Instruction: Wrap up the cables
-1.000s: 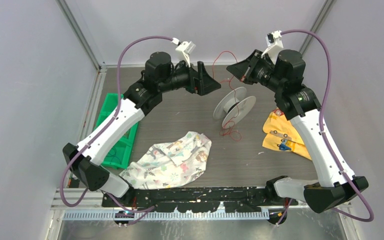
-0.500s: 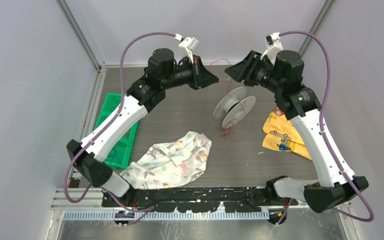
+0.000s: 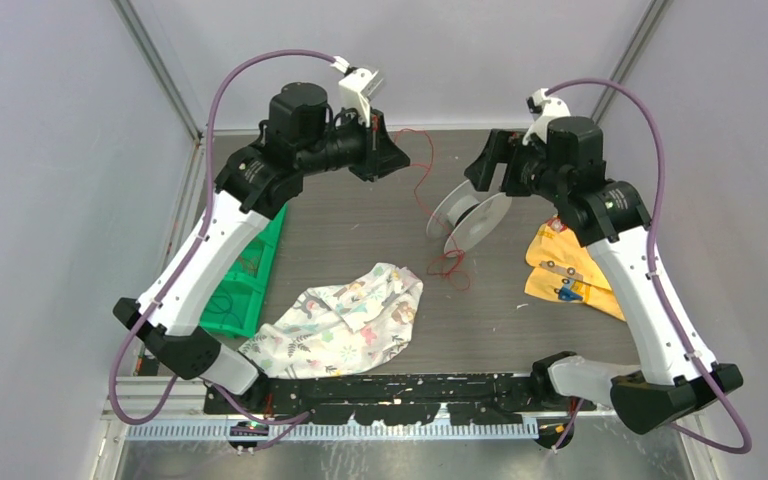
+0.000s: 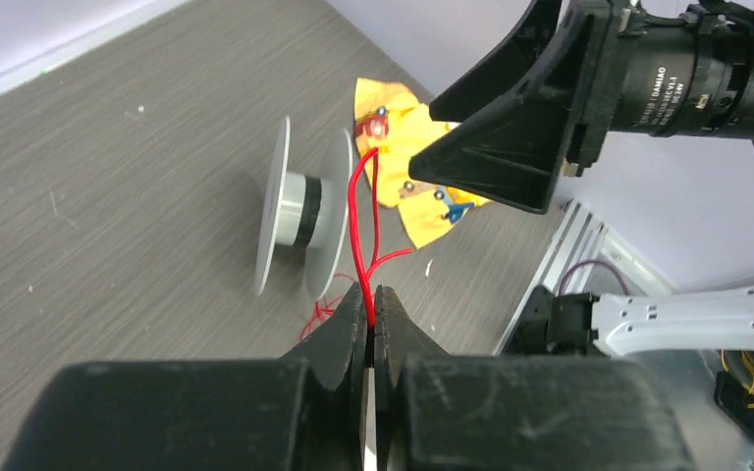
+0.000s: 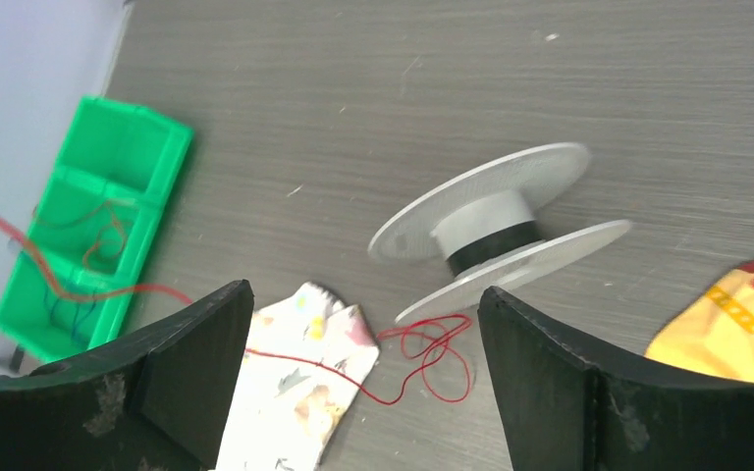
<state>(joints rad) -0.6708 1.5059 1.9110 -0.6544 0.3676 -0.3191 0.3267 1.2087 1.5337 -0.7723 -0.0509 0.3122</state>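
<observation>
The cable is a thin red wire whose loose loops lie on the table beside a grey two-flanged spool. From there it rises to my left gripper, which hangs high over the back of the table. In the left wrist view that gripper is shut on the cable, and the spool lies on its side below. My right gripper hovers well above the spool's right side. Its jaws stand wide open with nothing between them, framing the spool and the cable's loops.
A patterned cloth lies at front centre with the cable's loops to its right. A green compartment bin stands at the left under the left arm. A yellow pouch lies right of the spool, under the right arm.
My left gripper has shut on the red cable and drawn it up and to the left. My right gripper has opened, let go of the cable and dropped toward the spool.
</observation>
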